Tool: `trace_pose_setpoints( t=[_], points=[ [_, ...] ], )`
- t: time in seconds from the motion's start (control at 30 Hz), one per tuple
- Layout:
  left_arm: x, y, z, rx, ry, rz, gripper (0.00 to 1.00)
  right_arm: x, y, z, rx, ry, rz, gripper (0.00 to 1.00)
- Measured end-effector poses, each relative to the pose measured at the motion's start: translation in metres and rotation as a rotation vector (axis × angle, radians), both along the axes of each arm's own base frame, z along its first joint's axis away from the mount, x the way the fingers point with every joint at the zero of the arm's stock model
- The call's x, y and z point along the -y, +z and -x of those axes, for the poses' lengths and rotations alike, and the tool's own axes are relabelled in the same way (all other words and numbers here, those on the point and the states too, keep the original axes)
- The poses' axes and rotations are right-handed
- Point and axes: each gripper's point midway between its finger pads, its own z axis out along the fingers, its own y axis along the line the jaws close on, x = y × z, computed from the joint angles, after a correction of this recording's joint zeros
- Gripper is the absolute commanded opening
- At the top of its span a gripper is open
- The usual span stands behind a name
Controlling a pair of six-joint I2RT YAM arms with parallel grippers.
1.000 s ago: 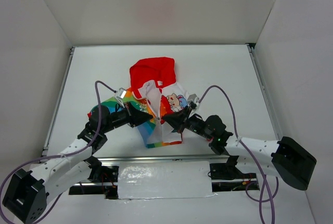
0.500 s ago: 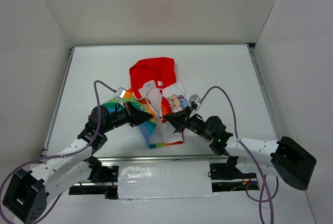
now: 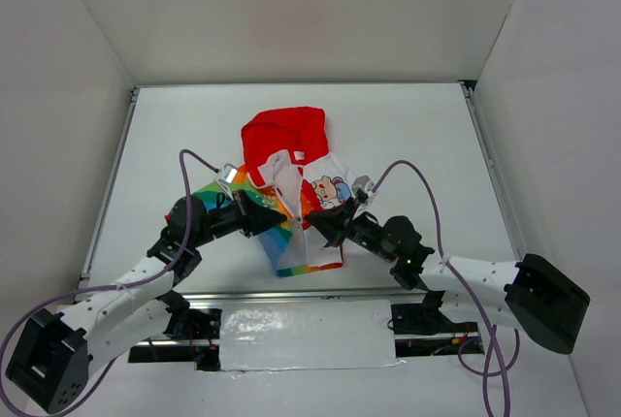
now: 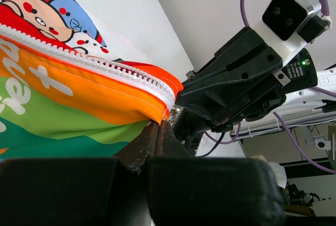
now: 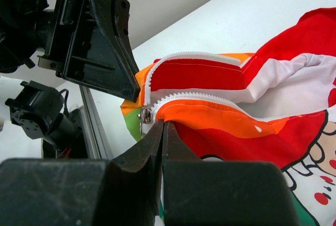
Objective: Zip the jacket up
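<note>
The jacket (image 3: 309, 252) lies mid-table, red hood (image 3: 284, 131) toward the far side, rainbow stripes on the left panel, cartoon print on the right. Its front is unzipped, and the white zipper teeth (image 4: 105, 68) run along the orange edge. My left gripper (image 3: 280, 215) is shut on the lower corner of the rainbow panel (image 4: 79, 100). My right gripper (image 3: 313, 226) faces it a short way off, shut on the orange edge of the other panel (image 5: 236, 126). The metal slider (image 5: 144, 115) hangs just left of the right gripper's fingertips (image 5: 157, 131).
White walls enclose the table on three sides. Metal rails run along its left (image 3: 109, 184) and right (image 3: 491, 175) edges. A crinkled silver strip (image 3: 306, 337) sits between the arm bases. Purple cables (image 3: 427, 199) loop above each arm.
Hardly anything: the left arm's elbow has shifted slightly, and both grippers stay shut on the jacket's lower front.
</note>
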Motion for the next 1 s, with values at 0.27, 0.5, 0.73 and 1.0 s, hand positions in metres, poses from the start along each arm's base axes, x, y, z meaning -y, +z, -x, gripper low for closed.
trace_pose_setpoints(
  t=[0.27,0.5,0.73,1.0],
  points=[
    [0.0011,-0.0025,0.0011,-0.006,-0.010,-0.003,0.00,-0.0009,-0.0029,-0.0011,-0.006,-0.002,0.008,0.00],
    [0.0024,-0.0045,0.0015,-0.011,-0.019,-0.005,0.00,-0.0006,-0.0010,-0.0034,-0.006,-0.013,0.005,0.00],
    [0.0032,-0.0038,0.0018,-0.007,-0.025,-0.003,0.00,-0.0015,0.0025,-0.0059,-0.005,-0.021,0.003,0.00],
    [0.0027,-0.0050,0.0024,-0.009,-0.025,-0.008,0.00,-0.0025,0.0003,-0.0075,-0.012,-0.025,0.010,0.00]
  ],
)
